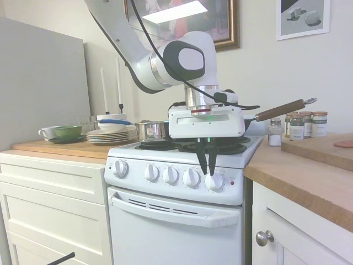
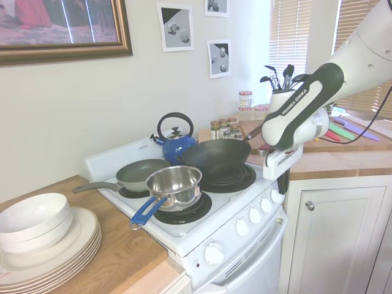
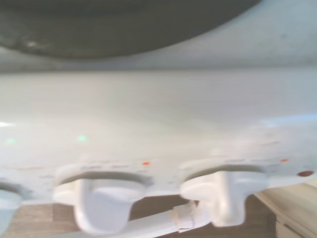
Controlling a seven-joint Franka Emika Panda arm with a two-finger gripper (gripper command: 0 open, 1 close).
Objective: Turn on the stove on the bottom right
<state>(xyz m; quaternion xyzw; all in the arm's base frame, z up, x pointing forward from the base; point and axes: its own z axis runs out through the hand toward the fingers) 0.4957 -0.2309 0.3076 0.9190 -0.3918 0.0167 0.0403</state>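
1. Location of the task item: the stove (image 1: 182,221) stands between cream drawer cabinets (image 1: 52,204) on one side and a wooden table (image 1: 309,176) on the other. Its control panel runs along the front edge, above the oven door handle (image 1: 174,212), and carries five round knobs and a small red light (image 1: 232,183).
2. Knob in question: the end knob (image 1: 214,181), nearest the red light at the table-side end of the panel, appears to be the one addressed. That it governs the bottom right burner is a judgement, not a verified fact.
3. Gripper (image 1: 207,165): it hangs vertically off the front edge of the stove, jaws pointing down. The jaws stand narrow, with only a slim gap between them, and hold nothing. Their tips reach the upper face of the end knob; actual contact cannot be confirmed.
4. Second exterior view: the gripper (image 2: 282,185) sits at the panel's far end, beside the last knob (image 2: 277,196), consistent with item 3.
5. Wrist view: blurred; three knobs show, one cut off at the left edge, one (image 3: 223,193) nearer the red light (image 3: 305,173).
6. Stovetop load: a dark wok (image 2: 215,158), a steel saucepan (image 2: 174,184), a frying pan (image 2: 142,173) and a blue kettle (image 2: 174,144) occupy the burners.
7. Step in hand: final alignment on the knob, before any grip or turn.
8. Next move requires: jaws seated squarely on either side of the knob's ridge, closed firmly, then a wrist rotation. An off-centre grip risks slipping off the smooth plastic.
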